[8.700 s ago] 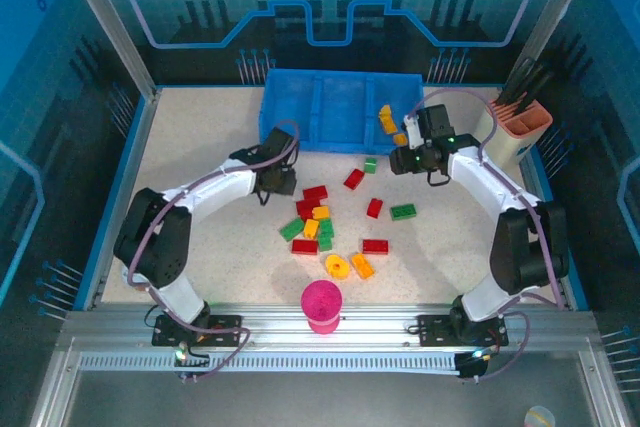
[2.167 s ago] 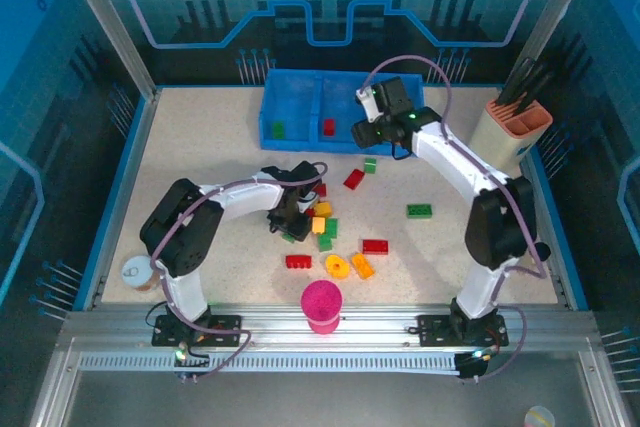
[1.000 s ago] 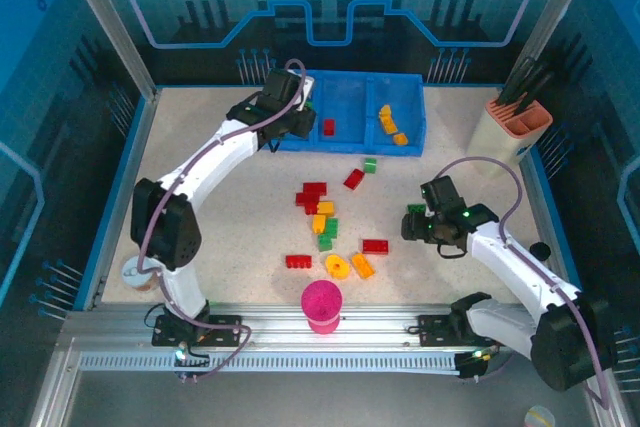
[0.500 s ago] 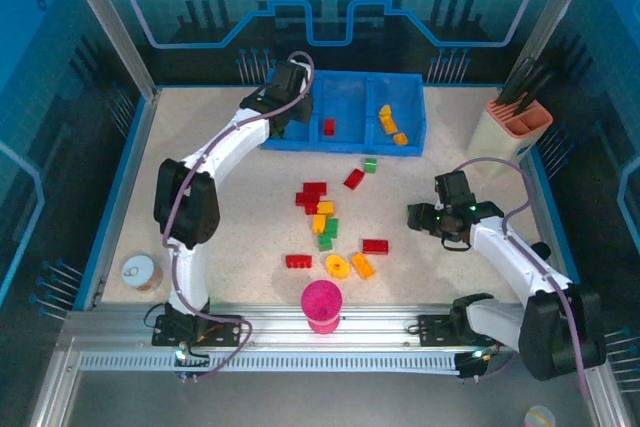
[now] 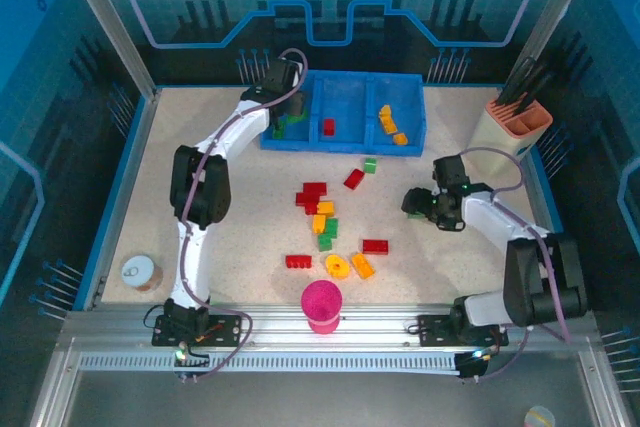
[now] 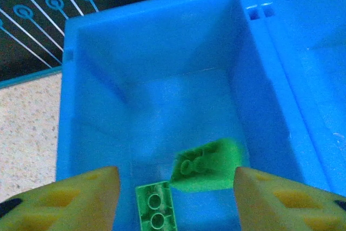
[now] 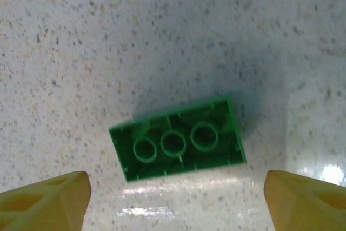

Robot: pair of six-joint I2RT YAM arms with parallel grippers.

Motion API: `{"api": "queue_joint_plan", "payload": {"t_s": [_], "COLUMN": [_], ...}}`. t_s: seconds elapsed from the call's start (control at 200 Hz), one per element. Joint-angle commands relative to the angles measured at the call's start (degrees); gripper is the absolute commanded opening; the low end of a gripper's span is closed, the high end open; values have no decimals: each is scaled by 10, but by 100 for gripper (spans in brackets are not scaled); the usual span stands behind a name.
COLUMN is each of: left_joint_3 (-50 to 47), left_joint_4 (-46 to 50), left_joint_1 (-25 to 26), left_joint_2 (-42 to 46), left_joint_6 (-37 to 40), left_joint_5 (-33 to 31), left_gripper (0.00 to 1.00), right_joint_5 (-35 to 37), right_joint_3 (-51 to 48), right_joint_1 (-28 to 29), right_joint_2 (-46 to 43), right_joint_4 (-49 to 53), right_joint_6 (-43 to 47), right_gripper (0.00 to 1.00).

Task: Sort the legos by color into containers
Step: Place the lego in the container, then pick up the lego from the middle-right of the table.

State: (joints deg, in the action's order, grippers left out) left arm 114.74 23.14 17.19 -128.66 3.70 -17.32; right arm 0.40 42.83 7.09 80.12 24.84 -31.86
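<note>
Left claw [image 6: 174, 185]: spread, gripping nothing. It hangs over the left compartment [image 6: 97, 112] of the blue tray [image 5: 345, 145], which is judged to be the bin for green.
Blurred green brick [image 6: 205, 166]: sits between the fingers, inside the left compartment. The clear gap at the left finger shows it is not pinched.
Second green brick [image 6: 155, 212]: lies on the floor of the same compartment, which confirms the colour rule.
Right claw [image 7: 175, 187]: spread wide, pinching nothing, low over the surface [image 7: 81, 36].
Upturned green brick [image 7: 178, 139]: lies hollow side up on the surface, apart from both fingers. Its long axis runs almost finger to finger, so the wide spread is judged to be clearance for a lengthwise grasp.
Red brick [image 5: 328, 127]: alone in the middle compartment.
Yellow and orange bricks [image 5: 388, 122]: in the right compartment.
Loose bricks [image 5: 318, 215]: mixed colours at mid-surface, within reach of both arms. Sorting is judged to be well short of complete.
</note>
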Motion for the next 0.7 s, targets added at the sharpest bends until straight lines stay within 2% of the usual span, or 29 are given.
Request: {"api": "queue_joint_plan", "payload": {"t_s": [0.0,0.19,0.37,0.545,0.696], "left_joint_3": [24,24,21,12,11], "left_joint_4": [11,14,19,19,24], "left_joint_1": [-2,-1,-1,-2,-2], "left_joint_2": [-5,3,13,23,32], "left_joint_6": [8,13,20,25,25], "left_joint_5": [4,15,13,11,11], "left_gripper": [64,67,69,70,70], "right_joint_5": [3,10,-1,51,83], "right_joint_3": [23,42,72,104,126], "right_joint_1": [-9,-15,-12,3,25], "right_joint_2": [23,63,115,140,166], "right_joint_4": [-3,-9,2,44,72], "right_joint_6": [12,14,52,89,114], "right_gripper": [89,92,94,95,91]}}
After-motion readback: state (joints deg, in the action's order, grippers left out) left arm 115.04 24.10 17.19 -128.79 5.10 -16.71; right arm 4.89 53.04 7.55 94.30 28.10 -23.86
